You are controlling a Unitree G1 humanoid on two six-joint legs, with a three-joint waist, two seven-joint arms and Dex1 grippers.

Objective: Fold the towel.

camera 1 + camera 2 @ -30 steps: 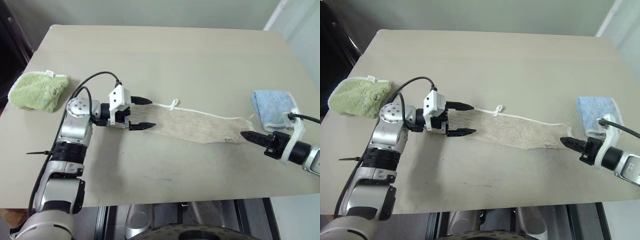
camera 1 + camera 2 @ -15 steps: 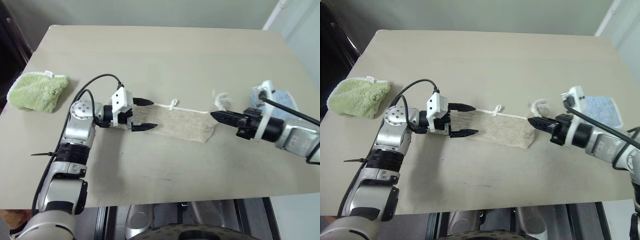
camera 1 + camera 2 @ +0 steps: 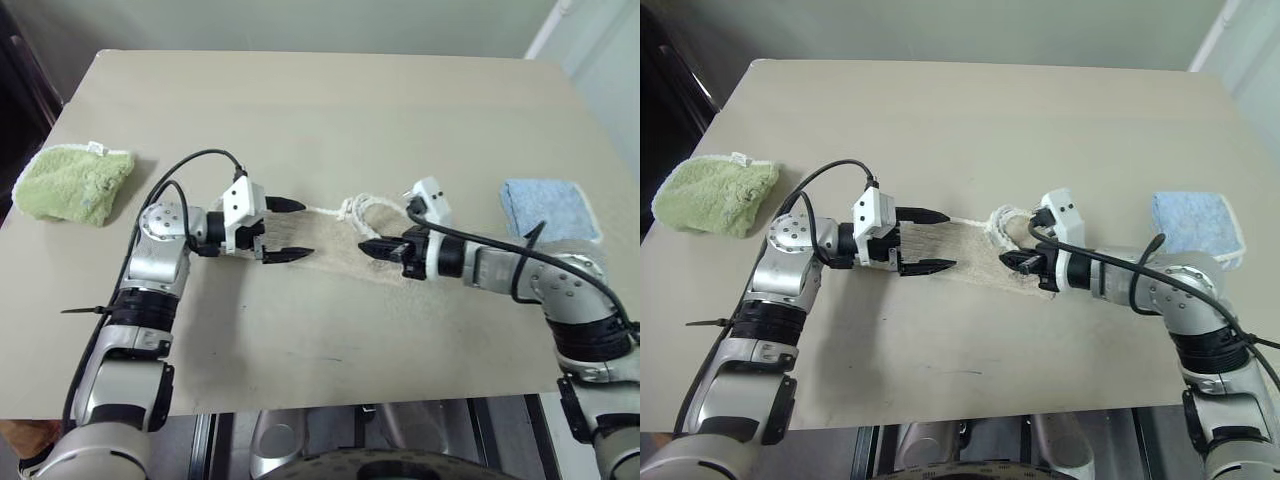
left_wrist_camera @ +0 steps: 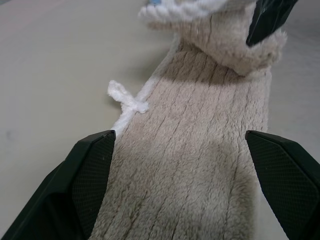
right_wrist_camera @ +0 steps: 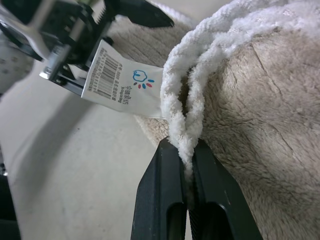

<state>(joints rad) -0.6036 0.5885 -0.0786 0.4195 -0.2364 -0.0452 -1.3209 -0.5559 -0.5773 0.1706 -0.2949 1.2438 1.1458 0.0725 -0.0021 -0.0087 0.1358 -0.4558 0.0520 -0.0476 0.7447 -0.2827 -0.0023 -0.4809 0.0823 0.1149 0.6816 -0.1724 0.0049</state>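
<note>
The towel (image 3: 330,243), beige ribbed terry with a white border, lies in the middle of the table, its right end lifted and doubled back over itself. My right gripper (image 3: 366,246) is shut on that end's white edge (image 5: 186,120), just above the flat layer; a white label (image 5: 125,80) hangs from it. My left gripper (image 3: 305,228) stands open at the towel's left end, one finger on each side of the cloth (image 4: 190,165), nothing pinched. A small white loop (image 4: 127,97) sticks out from the far edge.
A fluffy green cloth (image 3: 70,182) lies at the table's (image 3: 330,110) left edge. A folded light blue cloth (image 3: 548,207) sits at the right, beyond my right arm. The table's front edge runs close below both arms.
My right gripper has swept left across the table with the towel's right end, doubling the cloth back toward my left gripper. The left arm has stayed still and open.
</note>
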